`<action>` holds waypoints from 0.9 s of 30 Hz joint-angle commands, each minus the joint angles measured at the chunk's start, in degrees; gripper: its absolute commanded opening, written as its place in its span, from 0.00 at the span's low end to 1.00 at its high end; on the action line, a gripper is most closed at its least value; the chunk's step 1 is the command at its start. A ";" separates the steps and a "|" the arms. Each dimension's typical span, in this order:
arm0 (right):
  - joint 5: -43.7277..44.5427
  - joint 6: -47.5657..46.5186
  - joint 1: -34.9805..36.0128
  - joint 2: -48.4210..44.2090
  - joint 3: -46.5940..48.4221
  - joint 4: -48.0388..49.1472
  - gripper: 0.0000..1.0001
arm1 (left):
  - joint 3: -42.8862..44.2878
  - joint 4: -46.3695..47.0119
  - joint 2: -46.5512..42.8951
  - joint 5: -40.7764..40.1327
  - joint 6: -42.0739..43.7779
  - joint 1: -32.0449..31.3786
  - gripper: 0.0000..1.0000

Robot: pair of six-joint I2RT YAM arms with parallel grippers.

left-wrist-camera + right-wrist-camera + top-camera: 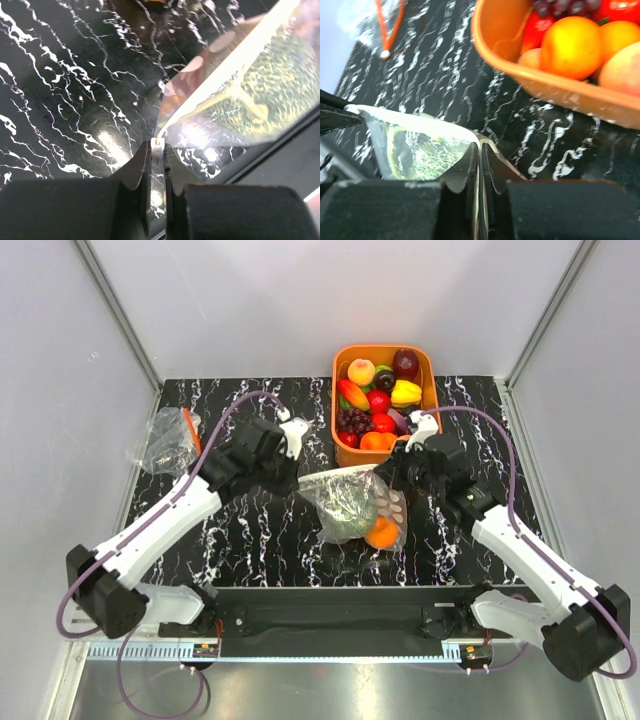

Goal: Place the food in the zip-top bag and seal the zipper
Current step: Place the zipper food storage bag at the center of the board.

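Where the zip-top bag (pixel 352 490) is: held up above the table (pixel 250 540), just in front of the orange basket (pixel 336 390), stretched between the two arms by its mouth edge.
Food: the green melon (pixel 345 512) and the orange fruit (pixel 381 532) lie inside the bag, low in its belly. I cannot pick out the small red-peach fruit for sure.
Left gripper (pixel 158 150): jaws nearly together, pinching the left end of the mouth edge.
Right gripper (pixel 480 149): jaws nearly together as well, with the other end of the same edge between them.
Zipper (pixel 230 65): a pale strip that runs taut from one pinch to the other. It is probably pulled straight so that the two halves lie flat on each other. Whether it is pressed closed along the whole width, I cannot tell.
Step, as I judge it: filling looks done and the sealing is in hand.
Risk: the plastic is thin and slippery, so a loose pinch may let the edge slide out.
Second bag (pixel 170 440): crumpled, at the far left, well apart from the work.
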 commanded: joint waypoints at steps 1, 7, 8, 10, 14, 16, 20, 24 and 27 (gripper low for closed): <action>6.73 0.54 -1.11 1.32 3.42 1.32 0.11 | 4.13 2.85 1.97 1.28 -2.51 3.44 0.10; 9.99 -0.96 -1.90 6.58 12.81 -3.50 0.71 | 13.18 -0.92 8.13 1.20 -3.30 5.74 0.39; 9.73 -1.14 -1.81 6.51 14.39 -4.12 0.85 | 13.19 -1.01 6.65 0.85 -3.65 5.65 0.59; 9.20 -0.96 -1.90 4.15 14.67 -4.21 0.89 | 11.10 0.47 3.40 -1.16 -4.27 5.65 0.78; 10.60 -1.14 -1.90 -2.79 14.76 -5.62 0.95 | 5.57 4.25 -10.19 -3.64 -5.85 5.74 0.99; 11.65 -0.26 -1.81 -7.87 14.41 -6.06 1.00 | 3.36 5.31 -14.26 -5.20 -6.46 5.74 0.99; 15.00 -0.17 -1.81 -18.08 10.91 -7.11 1.00 | -4.72 8.64 -26.54 -6.01 -5.68 5.65 0.99; 18.33 -0.17 -1.81 -28.97 6.77 -9.75 1.00 | -16.50 12.52 -37.29 -6.36 -4.10 5.65 0.99; 21.58 -0.17 -1.81 -33.21 3.60 -12.29 1.00 | -20.81 13.66 -44.41 -7.94 -3.74 5.74 0.99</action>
